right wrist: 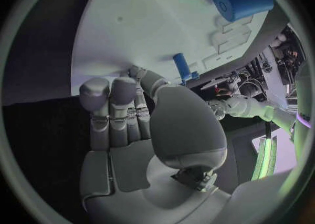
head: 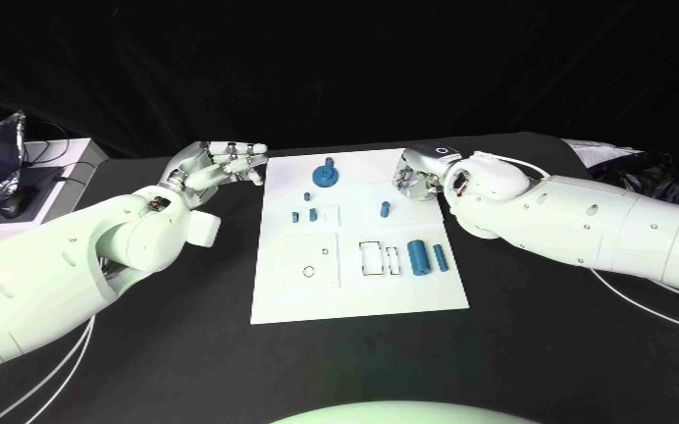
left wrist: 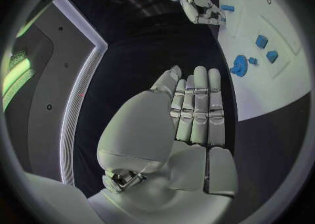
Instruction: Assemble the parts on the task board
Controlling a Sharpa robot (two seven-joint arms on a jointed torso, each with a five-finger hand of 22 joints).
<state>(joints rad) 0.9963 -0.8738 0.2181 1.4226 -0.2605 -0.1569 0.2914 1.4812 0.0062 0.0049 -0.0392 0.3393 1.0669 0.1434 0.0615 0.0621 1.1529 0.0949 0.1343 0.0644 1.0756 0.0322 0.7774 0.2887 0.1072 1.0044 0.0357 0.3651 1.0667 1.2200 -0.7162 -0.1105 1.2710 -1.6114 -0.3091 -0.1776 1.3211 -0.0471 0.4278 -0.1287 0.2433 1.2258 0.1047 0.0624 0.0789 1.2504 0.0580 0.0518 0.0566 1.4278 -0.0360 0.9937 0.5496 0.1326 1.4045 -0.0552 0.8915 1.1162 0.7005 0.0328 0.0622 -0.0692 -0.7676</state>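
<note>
Both silver hands hover at the far end of the white task board (head: pixel 354 291), one at each side; the left hand (head: pixel 215 166) sits over the black table (head: pixel 170 345) just beside the board's far left corner, fingers held straight and side by side with nothing in them, as the left wrist view (left wrist: pixel 190 119) shows; the right hand (head: pixel 420 177) is over the board's far right corner, its fingers (right wrist: pixel 108 108) loosely bent and close together, empty, with a short blue peg (right wrist: pixel 181 66) lying on the board just beyond the fingertips; the same peg (head: pixel 385 209) lies near that hand in the head view; a blue round part with an upright stem (head: pixel 327 178) stands at the far edge between the two hands; three small blue pieces (head: pixel 309 210) lie just nearer, on the left half; a large blue cylinder (head: pixel 419 256) and a thinner blue rod (head: pixel 441 258) lie side by side on the right half, beside two outlined slots (head: pixel 381 257).
</note>
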